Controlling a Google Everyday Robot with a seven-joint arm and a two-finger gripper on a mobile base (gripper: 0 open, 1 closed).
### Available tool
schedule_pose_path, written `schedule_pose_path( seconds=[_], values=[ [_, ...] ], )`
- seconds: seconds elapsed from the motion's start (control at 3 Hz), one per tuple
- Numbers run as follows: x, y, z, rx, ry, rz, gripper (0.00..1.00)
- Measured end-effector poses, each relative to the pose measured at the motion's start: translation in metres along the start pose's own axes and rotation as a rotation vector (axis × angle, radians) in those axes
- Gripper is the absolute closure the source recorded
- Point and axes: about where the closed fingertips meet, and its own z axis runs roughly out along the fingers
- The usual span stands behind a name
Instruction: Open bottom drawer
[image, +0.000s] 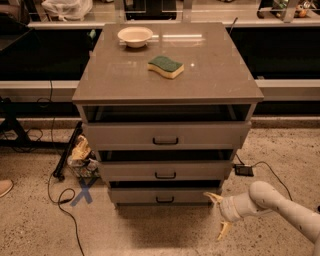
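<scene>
Pincer (218, 214) sits low at the R side of the cabinet (167, 98), near floor level, just off the lower R corner of the bottom drawer (132, 196). Its two yellowish fingers (213, 197) are spread apart w/ nothing between them, i.e. open and empty. Upper finger points toward the drawer's R corner and is close to it, but contact can't be made out; lower finger angles down toward the floor (160, 235). White arm (282, 209) runs in from the lower R edge of view. Bottom drawer is the lowest of three grey fronts and looks the narrowest, w/ a small black bar handle (165, 199) at centre; pincer is well R of that handle, not on it. Above it are the middle drawer (130, 171) and top drawer (120, 135), each w/ the same kind of handle and a dark gap over its front. On the worktop (215, 80): pale bowl (135, 36) toward the back L, green-and-yellow sponge (165, 66) nearer the middle, the two apart. Floor is speckled. L of the cabinet there's a blue taped X (82, 191), black cables (52, 186) and a crumpled wrapper heap (82, 152); R of it, a small black box (243, 170) w/ a cable.
</scene>
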Motion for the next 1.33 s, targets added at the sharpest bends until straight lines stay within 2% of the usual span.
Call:
schedule_pose_path(
  seconds=[0.33,0.67,1.0,1.33],
  values=[
    [0.000,0.000,0.011,0.012,0.012,-0.024,0.00],
    [0.008,-0.008,0.036,0.067,0.052,-0.068,0.00],
    [0.016,-0.020,0.049,0.124,0.075,-0.083,0.00],
    [0.037,-0.043,0.071,0.185,0.085,-0.073,0.00]
  ],
)
